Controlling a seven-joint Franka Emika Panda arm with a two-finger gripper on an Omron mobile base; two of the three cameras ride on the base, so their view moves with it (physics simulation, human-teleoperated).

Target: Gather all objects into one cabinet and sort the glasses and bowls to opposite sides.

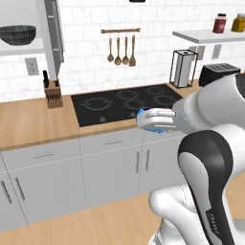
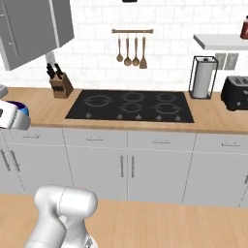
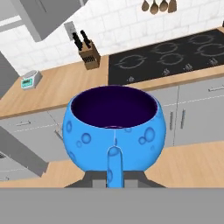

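The jaws (image 3: pixel 114 177) are closed narrow on the small blue mug (image 3: pixel 114 129), pinching the handle on the outside of the mug's side. The mug is held upright in the air in front of the lower cabinets, clear of the wooden desk (image 3: pixel 65 85), its dark purple inside open to the hand view and darker blue bubble spots across its bright blue skin. In the left base view the mug (image 1: pixel 143 115) peeks out at the end of the white arm, in front of the near edge of the black cooktop (image 1: pixel 127 103); in the right base view it (image 2: pixel 14 105) sits at the far left beside the arm's wrist. The large dark bowl (image 1: pixel 17 34) rests on the white shelf board of the wall cabinet (image 1: pixel 53 33), whose grey door stands open. On the desk, a knife block (image 1: pixel 53 92) stands left of the cooktop, and a white-and-teal kitchen scale (image 3: pixel 31 79) lies farther left. Wooden utensils (image 1: pixel 121 50) hang on a rail above the cooktop
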